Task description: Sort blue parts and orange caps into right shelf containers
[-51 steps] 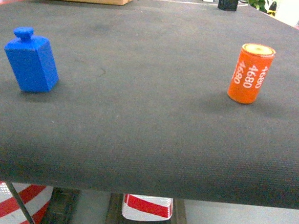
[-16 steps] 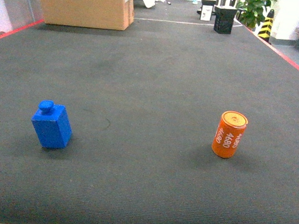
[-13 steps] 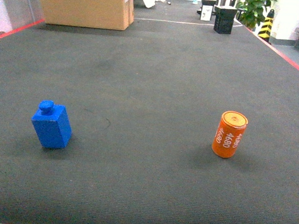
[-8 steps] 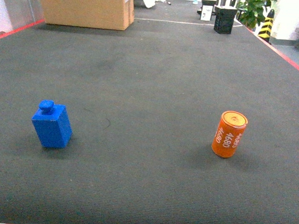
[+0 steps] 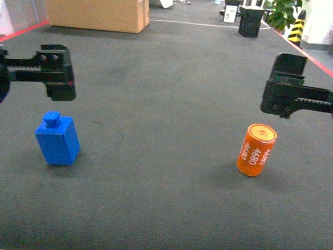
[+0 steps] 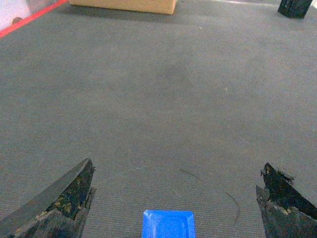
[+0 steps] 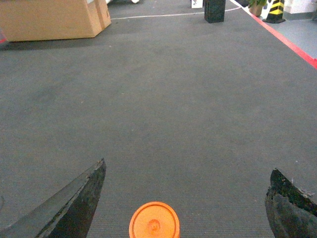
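A blue part (image 5: 57,140), a small block with a knob on top, stands on the dark mat at the left. My left gripper (image 5: 56,77) hangs above and just behind it, open and empty. In the left wrist view the blue part (image 6: 168,225) shows at the bottom edge between the wide-apart fingers (image 6: 74,191) of the left gripper (image 6: 178,166). An orange cap (image 5: 256,149) marked 4680 stands upright at the right, with my open right gripper (image 5: 286,90) above it. The orange cap (image 7: 154,223) lies low between the jaws of the right gripper (image 7: 188,168). The right shelf containers are just in view at the top right.
A cardboard box (image 5: 95,5) sits at the mat's far left end. A black bin (image 5: 251,22) and a yellow-black cone (image 5: 299,25) stand at the far right. A red line (image 5: 325,62) marks the mat's right edge.
Both grippers have come into the head view, one over each object. The blue part and the orange cap have not moved in the last second.
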